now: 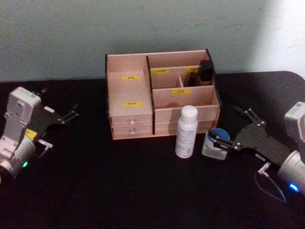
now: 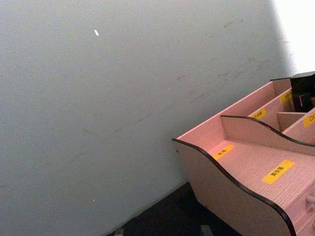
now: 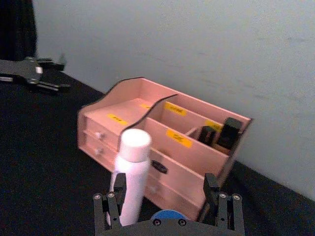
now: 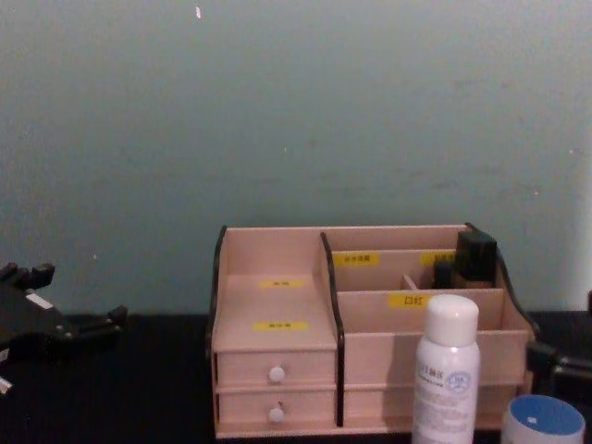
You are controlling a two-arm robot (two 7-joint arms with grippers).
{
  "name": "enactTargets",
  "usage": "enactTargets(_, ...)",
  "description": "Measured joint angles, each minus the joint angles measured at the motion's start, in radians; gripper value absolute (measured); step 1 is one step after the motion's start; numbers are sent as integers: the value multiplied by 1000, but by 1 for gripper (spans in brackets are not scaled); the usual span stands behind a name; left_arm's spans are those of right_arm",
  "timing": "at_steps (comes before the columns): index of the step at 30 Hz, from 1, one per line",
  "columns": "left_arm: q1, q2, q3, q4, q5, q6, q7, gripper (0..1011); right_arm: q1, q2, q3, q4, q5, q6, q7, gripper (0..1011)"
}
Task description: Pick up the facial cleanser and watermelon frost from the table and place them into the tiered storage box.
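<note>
Right arm: reaches in from the right edge of the black table [image 1: 119,191], with the right gripper [image 1: 223,124] close to the blue-lidded jar.
Right jaws: apart. In the head view one finger crosses the jar's blue lid; I cannot tell whether it touches.
Left arm: parked near the left edge, the left gripper [image 1: 71,114] with its jaws apart.
Tiered storage box [image 1: 128,90]: one, at the middle of the back edge, with five yellow labels and two white knobs showing.
White bottle [image 1: 186,131]: one, upright, just in front of the box's right half.
Blue-lidded jar [image 1: 214,145]: one, just right of the bottle.
Dark items [image 1: 206,71]: two, in the right compartment of the box's middle row.
</note>
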Motion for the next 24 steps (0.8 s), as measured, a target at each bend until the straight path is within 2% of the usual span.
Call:
enactTargets(11,0,0,0,0,0,0,0,1001,31,-48,-26,40,13,51,82,1002)
enactTargets(24,0,0,0,0,0,0,0,1001,87,-114,-42,118,-9,91,125,1002)
